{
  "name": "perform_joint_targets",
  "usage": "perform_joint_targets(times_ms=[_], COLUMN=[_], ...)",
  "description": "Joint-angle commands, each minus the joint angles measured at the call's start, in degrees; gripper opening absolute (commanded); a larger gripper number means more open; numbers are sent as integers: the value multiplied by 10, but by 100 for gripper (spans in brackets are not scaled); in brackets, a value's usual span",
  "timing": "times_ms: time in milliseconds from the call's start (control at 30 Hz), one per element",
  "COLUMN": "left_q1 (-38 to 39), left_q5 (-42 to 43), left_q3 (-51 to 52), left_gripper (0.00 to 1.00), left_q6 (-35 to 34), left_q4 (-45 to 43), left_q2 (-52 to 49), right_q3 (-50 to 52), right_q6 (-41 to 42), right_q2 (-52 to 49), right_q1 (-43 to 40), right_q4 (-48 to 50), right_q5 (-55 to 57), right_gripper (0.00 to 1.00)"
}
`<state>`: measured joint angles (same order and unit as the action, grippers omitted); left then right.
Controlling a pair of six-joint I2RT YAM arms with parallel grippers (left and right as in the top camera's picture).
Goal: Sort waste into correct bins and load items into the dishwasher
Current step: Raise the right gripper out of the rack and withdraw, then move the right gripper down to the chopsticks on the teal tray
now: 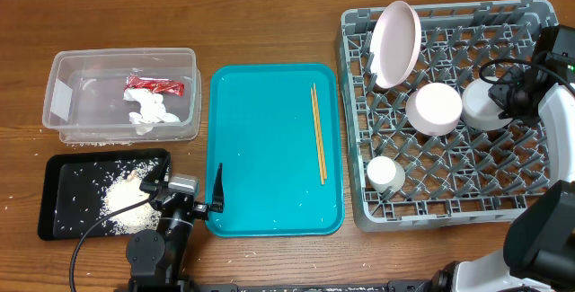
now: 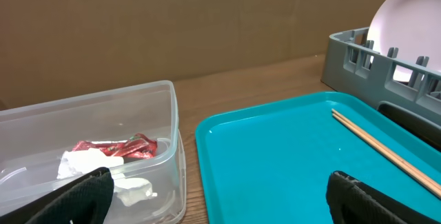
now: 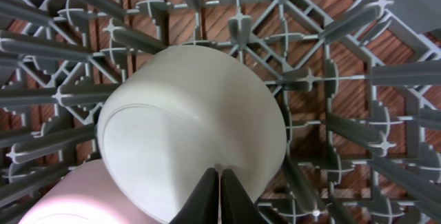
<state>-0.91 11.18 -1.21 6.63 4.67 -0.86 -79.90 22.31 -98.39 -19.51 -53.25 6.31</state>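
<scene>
Wooden tabletop (image 1: pixel 269 22) is seen across the overhead view. At the left, a red wrapper (image 1: pixel 154 85) and a crumpled tissue (image 1: pixel 148 112) are held in the clear tub (image 1: pixel 63 103), and rice (image 1: pixel 121 198) is piled in the black tray (image 1: pixel 54 193) just in front of it. Two chopsticks (image 1: pixel 318 133) are laid side by side on the teal tray (image 1: pixel 260 148). In the dish rack (image 1: pixel 530 175) a pink plate (image 1: pixel 397 42) is propped on edge, two bowls (image 1: pixel 435 109) are set upside down, and a cup (image 1: pixel 384 173) is placed near the front. The left hand (image 2: pixel 219 177) is spread wide and empty between tub and teal tray. The right hand (image 3: pixel 220 189) is pinched together over the right bowl (image 3: pixel 200 120), with nothing seen between its fingers.
</scene>
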Motion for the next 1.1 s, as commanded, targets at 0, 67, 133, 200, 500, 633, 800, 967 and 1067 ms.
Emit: perform_joint_targets(times_ms=[0, 67, 133, 200, 500, 633, 800, 967, 1067], left_q1=[-4, -4, -4, -4, -4, -4, -4, -4, -4], left_q5=[3, 3, 3, 3, 3, 3, 3, 3, 3], left_q3=[4, 4, 4, 4, 4, 4, 4, 4, 4], left_gripper=[100, 100, 100, 100, 100, 100, 100, 100, 100], left_q6=[11, 11, 11, 11, 11, 11, 11, 11, 11], left_q4=[-2, -2, -2, -2, -2, -2, -2, -2, -2], left_q2=[6, 6, 6, 6, 6, 6, 6, 6, 6], right_q3=[1, 1, 1, 1, -45, -46, -46, -46, -41], right_q6=[4, 4, 3, 2, 1, 2, -25, -53, -60], right_q2=[-1, -2, -8, -16, 6, 9, 57, 171, 194], right_q1=[-1, -1, -1, -1, -1, -1, 6, 98, 199], right_q4=[-3, -6, -7, -9, -23, -26, -54, -160, -196], right_q5=[21, 31, 49, 52, 21, -2, -168, -210, -205], right_gripper=[6, 6, 6, 6, 6, 6, 11, 23, 38])
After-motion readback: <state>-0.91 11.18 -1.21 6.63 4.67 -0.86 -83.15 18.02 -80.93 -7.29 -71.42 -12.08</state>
